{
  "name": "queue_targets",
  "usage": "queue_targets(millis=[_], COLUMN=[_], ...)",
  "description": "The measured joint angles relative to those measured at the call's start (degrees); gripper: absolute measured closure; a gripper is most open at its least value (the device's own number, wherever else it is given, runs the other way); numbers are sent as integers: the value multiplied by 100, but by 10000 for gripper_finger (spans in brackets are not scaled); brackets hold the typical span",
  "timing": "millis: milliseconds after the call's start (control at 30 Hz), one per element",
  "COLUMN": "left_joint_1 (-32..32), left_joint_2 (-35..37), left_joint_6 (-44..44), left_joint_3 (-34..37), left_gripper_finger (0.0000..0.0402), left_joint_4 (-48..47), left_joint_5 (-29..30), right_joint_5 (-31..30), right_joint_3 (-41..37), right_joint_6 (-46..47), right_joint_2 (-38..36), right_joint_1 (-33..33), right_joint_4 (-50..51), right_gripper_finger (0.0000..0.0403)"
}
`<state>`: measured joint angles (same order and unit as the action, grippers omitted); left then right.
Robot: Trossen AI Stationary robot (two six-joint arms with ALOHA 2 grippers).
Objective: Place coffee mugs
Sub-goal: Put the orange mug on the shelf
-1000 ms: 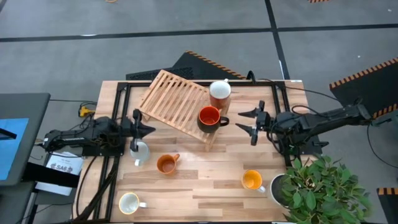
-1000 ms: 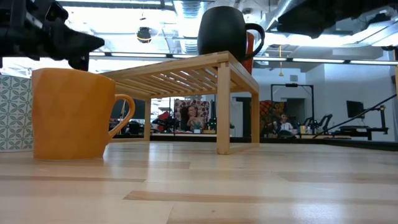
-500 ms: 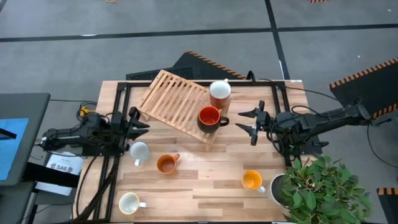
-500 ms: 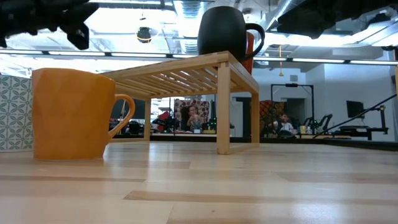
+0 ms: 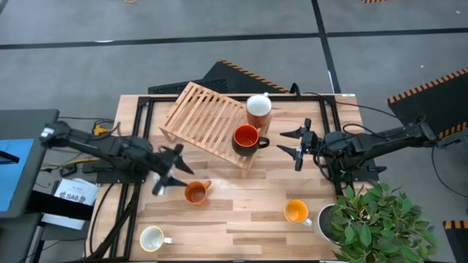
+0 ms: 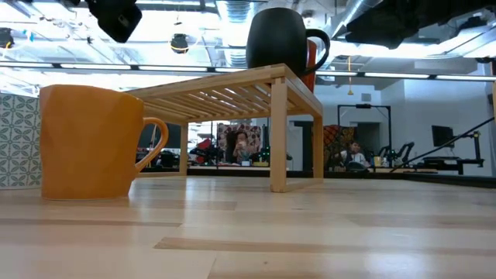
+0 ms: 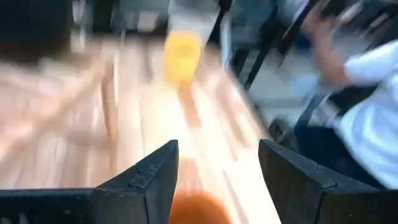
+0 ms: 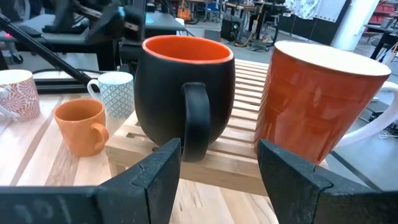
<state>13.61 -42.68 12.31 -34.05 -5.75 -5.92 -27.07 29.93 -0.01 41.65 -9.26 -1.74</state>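
In the high view we see the wooden slatted rack [image 5: 212, 126] standing tilted in the upper middle of the table [image 5: 241, 212]. On its right end sit the dark mug with red inside [image 5: 246, 138] and, just above it in the frame, the terracotta mug with white inside [image 5: 258, 108]; the two stand close beside each other.

The left gripper [image 5: 172, 169] is left of centre, its fingers spread with nothing between them, just left of the brownish-orange mug [image 5: 195, 192]. In the left wrist view that mug [image 7: 198, 210] shows as a blurred orange shape low between the open fingers [image 7: 146, 180], and we cannot tell whether they touch it. In the right wrist view the pale blue-grey mug [image 8: 118, 92] stands just behind it.

The right gripper [image 5: 298, 147] hangs right of centre, fingers spread and empty, just right of the dark mug.

The bright orange-yellow mug [image 5: 296, 212] stands on the table at lower right, near the white pot with a green plant [image 5: 376, 219]. The cream-white mug [image 5: 152, 238] is at the lower left edge.
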Motion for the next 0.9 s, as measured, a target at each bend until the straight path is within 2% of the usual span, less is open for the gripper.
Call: queue_targets(millis=[133, 267, 400, 567, 900], left_joint_1=[585, 962, 1091, 1085, 990], left_joint_2=[-991, -1957, -2791, -3495, -4172], left_joint_6=[515, 954, 1328, 1509, 1535], left_joint_3=[-1023, -1696, -2013, -2034, -2034], left_gripper_finger=[193, 193, 193, 193, 193], left_joint_4=[-1760, -2825, -3266, -3321, -3582], left_joint_5=[1085, 1967, 2201, 2249, 2254], right_joint_5=[0, 0, 0, 0, 0], right_joint_3=[0, 0, 0, 0, 0], right_joint_6=[0, 0, 0, 2, 2], right_joint_2=[0, 0, 0, 2, 2], right_joint_1=[-1, 0, -1, -2, 0], right_joint_4=[5, 5, 3, 17, 20], right_gripper_finger=[163, 163, 163, 163, 163])
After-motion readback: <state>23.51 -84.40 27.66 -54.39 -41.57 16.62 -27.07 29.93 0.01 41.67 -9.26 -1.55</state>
